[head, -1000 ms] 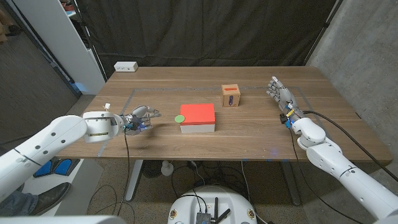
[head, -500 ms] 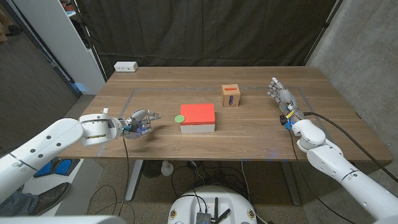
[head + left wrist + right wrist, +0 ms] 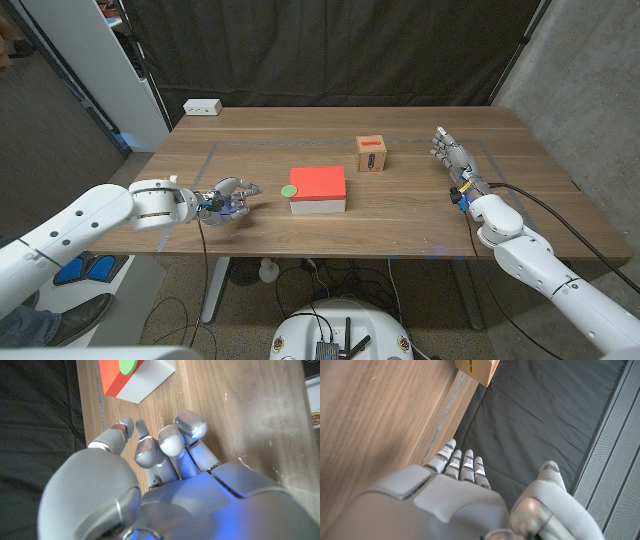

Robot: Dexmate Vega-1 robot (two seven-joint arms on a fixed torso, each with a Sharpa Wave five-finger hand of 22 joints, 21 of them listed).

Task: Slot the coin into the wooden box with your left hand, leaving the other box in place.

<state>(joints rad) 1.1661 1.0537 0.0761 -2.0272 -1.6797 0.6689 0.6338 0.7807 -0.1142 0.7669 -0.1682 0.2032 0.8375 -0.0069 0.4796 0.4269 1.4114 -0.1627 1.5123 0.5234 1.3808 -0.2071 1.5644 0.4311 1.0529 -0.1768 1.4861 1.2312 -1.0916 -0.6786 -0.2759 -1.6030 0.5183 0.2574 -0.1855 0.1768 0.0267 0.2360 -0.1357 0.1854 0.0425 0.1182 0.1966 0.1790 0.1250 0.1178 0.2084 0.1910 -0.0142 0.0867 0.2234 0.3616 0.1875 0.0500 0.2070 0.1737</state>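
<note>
From my remote station, the head view looks down on the wooden bench (image 3: 400, 215) with both arms in from the near corners. My left hand (image 3: 228, 193) sits at about nine o'clock from the bench's middle, raised well above the surface, its fingers (image 3: 176, 442) loosely curled and slightly apart with nothing between them; in the left wrist view their tips point toward the red-topped box and the thumb stands off to one side. The green coin (image 3: 289, 190) lies at the nine o'clock edge of the red-topped white box (image 3: 318, 188), near my left fingertips but apart from them; the left wrist view shows the coin (image 3: 128, 365) overlapping that box's red top (image 3: 114, 379), though I cannot tell whether it rests on the lid or against the side. The small wooden box (image 3: 371, 153), with a red mark around its slot facing the camera, stands at roughly one o'clock from the red-topped box, well apart from it. My right hand (image 3: 449, 151) waits at about three o'clock near the bench's right edge, fingers straight and close together, thumb spread wide, gripping nothing; its wrist view catches a corner of the wooden box (image 3: 476, 369) beyond the fingertips. A white power strip (image 3: 202, 107) lies at the far left corner, about eleven o'clock.
</note>
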